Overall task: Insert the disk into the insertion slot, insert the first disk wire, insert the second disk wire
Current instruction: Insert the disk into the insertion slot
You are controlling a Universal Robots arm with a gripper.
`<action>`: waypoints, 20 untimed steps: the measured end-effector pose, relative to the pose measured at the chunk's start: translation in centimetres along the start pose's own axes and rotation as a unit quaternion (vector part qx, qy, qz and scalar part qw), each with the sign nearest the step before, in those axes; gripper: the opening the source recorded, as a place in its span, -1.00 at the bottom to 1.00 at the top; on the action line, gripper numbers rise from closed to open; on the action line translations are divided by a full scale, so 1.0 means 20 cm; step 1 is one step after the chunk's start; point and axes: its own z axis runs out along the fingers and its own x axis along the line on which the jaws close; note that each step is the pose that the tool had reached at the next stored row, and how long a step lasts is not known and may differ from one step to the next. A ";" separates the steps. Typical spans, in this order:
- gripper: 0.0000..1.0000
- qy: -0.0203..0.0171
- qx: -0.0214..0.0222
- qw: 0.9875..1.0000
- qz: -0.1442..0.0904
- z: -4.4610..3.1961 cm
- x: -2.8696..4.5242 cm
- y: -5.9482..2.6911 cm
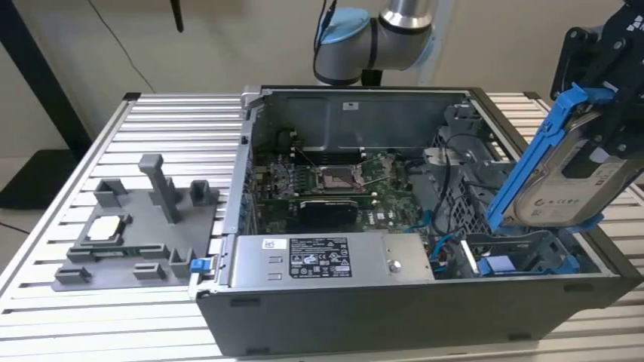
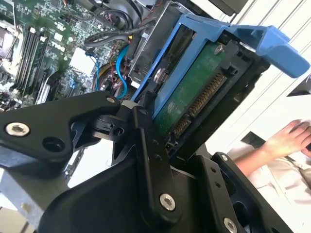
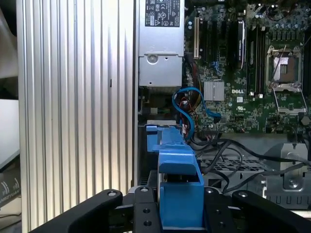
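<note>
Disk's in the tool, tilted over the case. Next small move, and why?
Probably ease the disk down toward the drive bay below it while levelling it. The tool grips it steeply tilted, its lower edge near the bay at the exterior view's right, not yet in the slot.

Exterior view: looks down at an angle on the whole open computer case [image 1: 403, 317]. Both wrist views: sit close behind the disk [image 2: 194, 92] [image 3: 180, 194], sharing the motherboard [image 2: 39, 48] [image 3: 243, 73].
</note>
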 end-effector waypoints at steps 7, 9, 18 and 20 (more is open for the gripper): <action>-1.00 0.000 0.000 1.000 0.000 0.013 0.000 -0.001; -1.00 0.000 0.000 1.000 0.000 0.018 0.000 -0.001; -1.00 0.000 0.000 1.000 0.000 0.032 0.000 -0.001; -1.00 0.000 0.000 1.000 0.000 0.041 0.000 -0.002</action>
